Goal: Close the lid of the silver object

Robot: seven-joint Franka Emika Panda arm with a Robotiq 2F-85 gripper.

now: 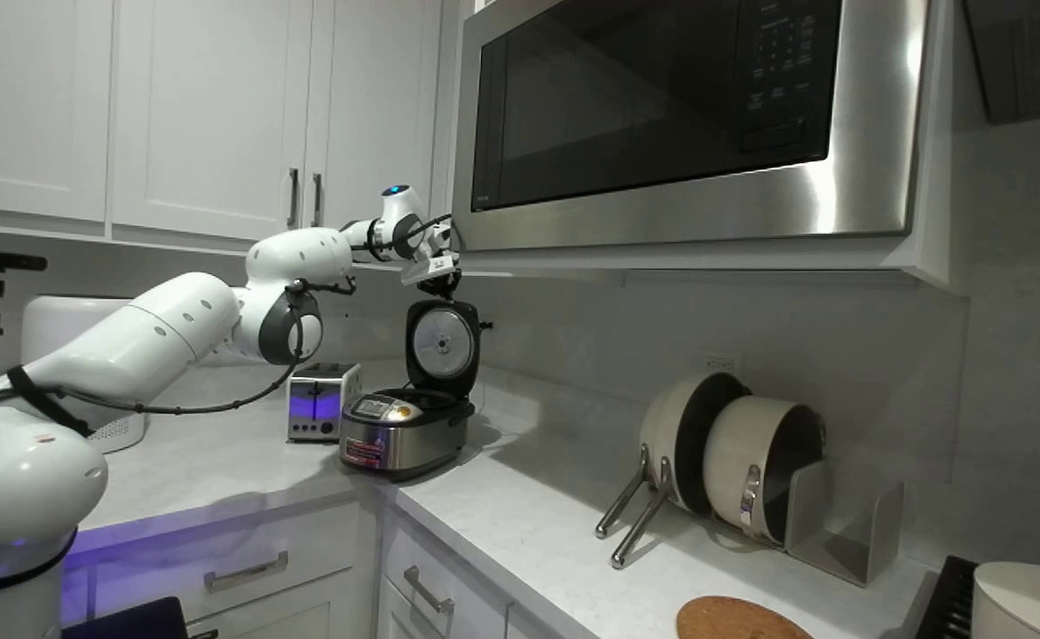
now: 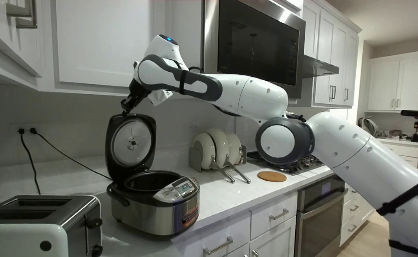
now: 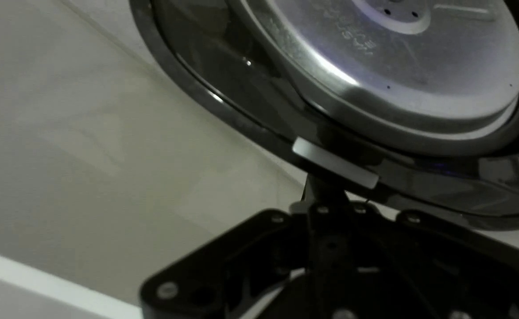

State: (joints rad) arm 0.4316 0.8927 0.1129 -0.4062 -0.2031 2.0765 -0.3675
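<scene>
A silver and black rice cooker (image 1: 405, 444) stands on the counter corner, and it also shows in an exterior view (image 2: 148, 217). Its lid (image 1: 443, 343) stands upright and open, with the round silver inner plate facing out; the lid also shows in an exterior view (image 2: 132, 142). My gripper (image 2: 125, 107) is at the lid's top edge, pointing down, and it also shows in an exterior view (image 1: 442, 286). In the wrist view the lid (image 3: 401, 84) fills the upper right. The gripper's fingers (image 3: 326, 190) are together, and their tips pass behind the lid's rim, hidden there. Contact cannot be told.
A toaster (image 2: 41, 228) stands beside the cooker. A power cord (image 2: 70, 155) runs from the wall outlet to behind the cooker. The microwave (image 1: 653, 115) hangs close to the arm's wrist. Pans in a rack (image 1: 751, 461) and a cork mat (image 1: 737, 617) are farther along the counter.
</scene>
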